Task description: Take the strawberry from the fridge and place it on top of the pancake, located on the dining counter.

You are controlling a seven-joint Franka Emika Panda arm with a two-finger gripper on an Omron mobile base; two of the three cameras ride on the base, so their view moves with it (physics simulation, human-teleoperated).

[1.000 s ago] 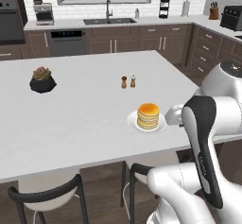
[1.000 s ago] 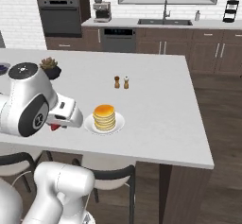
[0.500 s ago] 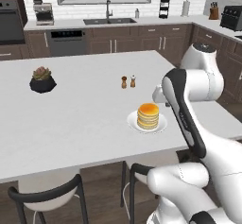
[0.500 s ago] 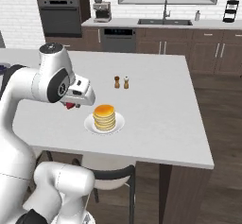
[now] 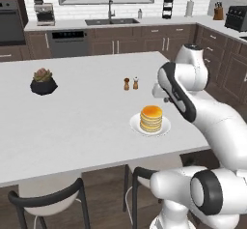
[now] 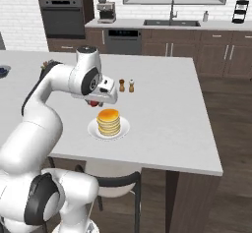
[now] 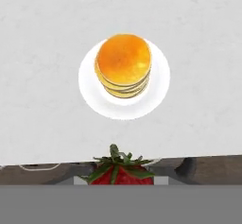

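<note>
We've got the gripper (image 6: 93,102) pinched on the strawberry (image 7: 121,172), up beside the pancake (image 7: 124,65) stack rather than over it, clear of its plate (image 7: 90,91).

A: What sits on the white top besides the food?

B: A dark potted plant (image 5: 43,81) far to the left, and a pair of small shakers (image 5: 130,83) standing side by side near the middle.

A: And below?

B: Dark-framed stools (image 5: 48,201) tucked under the near edge.

A: The back wall?

B: Brown cabinets (image 6: 216,53), a sink with a faucet (image 5: 110,13) under the window, a coffee machine (image 6: 105,11), a built-in oven (image 6: 61,15) and a dishwasher (image 5: 67,43).
</note>
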